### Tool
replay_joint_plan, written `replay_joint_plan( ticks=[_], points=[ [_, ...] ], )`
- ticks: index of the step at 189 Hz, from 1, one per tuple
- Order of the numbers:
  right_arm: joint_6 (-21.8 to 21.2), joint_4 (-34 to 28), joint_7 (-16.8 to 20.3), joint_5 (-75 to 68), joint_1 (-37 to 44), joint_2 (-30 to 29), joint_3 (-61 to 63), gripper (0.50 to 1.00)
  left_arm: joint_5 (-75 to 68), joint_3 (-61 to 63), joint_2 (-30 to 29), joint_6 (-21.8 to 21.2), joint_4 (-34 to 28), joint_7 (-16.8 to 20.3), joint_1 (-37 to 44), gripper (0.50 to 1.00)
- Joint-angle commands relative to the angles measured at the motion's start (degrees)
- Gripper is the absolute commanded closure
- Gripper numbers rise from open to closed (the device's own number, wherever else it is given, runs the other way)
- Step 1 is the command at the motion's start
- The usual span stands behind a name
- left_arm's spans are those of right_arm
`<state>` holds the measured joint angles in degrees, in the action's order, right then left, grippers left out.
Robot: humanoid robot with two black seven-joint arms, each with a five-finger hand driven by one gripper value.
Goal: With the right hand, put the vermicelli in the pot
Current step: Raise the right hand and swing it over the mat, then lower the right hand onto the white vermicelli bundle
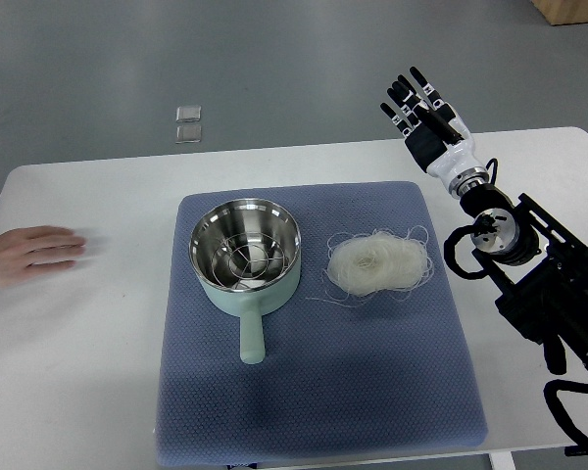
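Note:
A bundle of white vermicelli (376,263) lies on the blue mat (314,392), just right of a pale green pot (245,251) with a steel inner bowl and a handle pointing toward me. My right hand (418,106) is raised beyond the table's far edge, up and right of the vermicelli, fingers spread and empty. Its arm (529,264) comes in from the right edge. My left hand is out of view.
A person's hand (34,250) rests flat on the white table (88,372) at the left edge. Two small clear squares (187,124) lie on the grey floor beyond the table. A wooden box corner (573,10) shows at the top right.

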<state>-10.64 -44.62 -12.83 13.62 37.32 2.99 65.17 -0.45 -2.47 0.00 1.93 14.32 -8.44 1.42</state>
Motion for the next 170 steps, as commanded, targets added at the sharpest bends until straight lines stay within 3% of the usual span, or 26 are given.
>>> replay_joint_plan(
  ticks=[1, 67, 87, 101, 130, 156, 170],
  points=[
    [0.00, -0.02, 0.08, 0.00, 0.04, 0.00, -0.05, 0.572, 0.01, 0.01, 0.00, 0.09, 0.01, 0.00, -0.02, 0.500],
    [-0.70, -0.11, 0.43, 2.72, 2.41, 0.70, -1.54, 0.572, 0.01, -0.08, 0.00, 0.18, -0.08, 0.00, -0.02, 0.500],
    [-1.05, -0.20, 0.70, 9.49, 4.96, 5.19, -8.48, 0.574, 0.01, -0.08, 0.00, 0.18, -0.08, 0.00, -0.02, 0.500],
    [-1.93, -0.46, 2.89, 14.76, 8.74, 9.67, -14.90, 0.574, 0.01, -0.08, 0.00, 0.26, -0.08, 0.00, -0.02, 0.500],
    [-9.67, -2.05, 8.26, 28.21, 19.73, 18.63, -30.81, 0.574, 0.01, -0.08, 0.00, 0.26, 0.01, 0.00, -0.10, 0.500],
    [-19.94, -11.62, 10.45, 46.83, 34.48, 28.03, -48.11, 0.572, 0.01, -0.08, 0.00, 0.35, 0.36, 0.00, -0.10, 0.500],
    [-23.81, -14.09, 13.26, 52.29, 42.83, 28.83, -57.25, 0.572, 0.01, -0.08, 0.00, 0.44, 0.36, 0.00, -0.19, 0.500]
  ],
)
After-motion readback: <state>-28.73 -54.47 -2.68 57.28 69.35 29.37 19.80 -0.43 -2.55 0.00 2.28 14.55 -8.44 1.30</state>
